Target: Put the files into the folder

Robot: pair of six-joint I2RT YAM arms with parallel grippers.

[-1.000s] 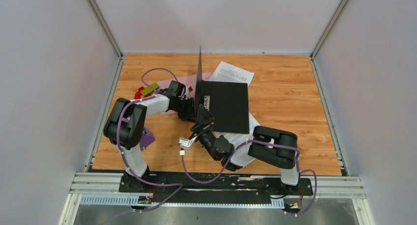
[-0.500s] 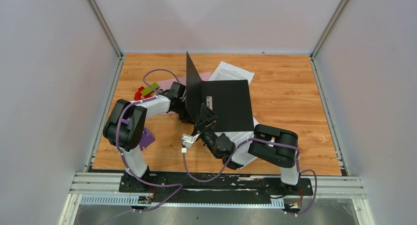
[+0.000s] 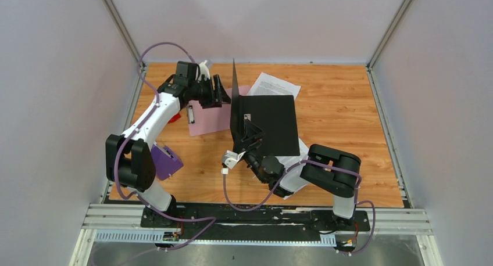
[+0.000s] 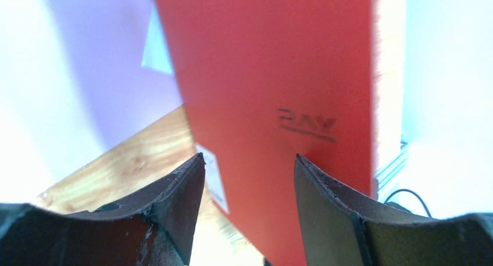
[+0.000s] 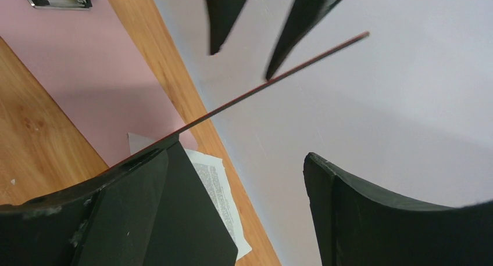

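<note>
Now both stand open, empty: left end effector [image 3: 220,92] beside the folder [image 3: 270,123] and its upright cover [image 3: 235,94], right end effector [image 3: 249,135] at its near edge; files [image 3: 278,85] poke from under it, one beneath the right arm [image 3: 325,170]

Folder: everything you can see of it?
The folder looks black from above, open on the table. Its base panel lies flat with a clip inside; its cover stands almost upright on the left, showing red with an embossed mark in the left wrist view. Printed sheets poke out beneath. The open right gripper sits at the cover's near end, the open left gripper faces it.
</note>
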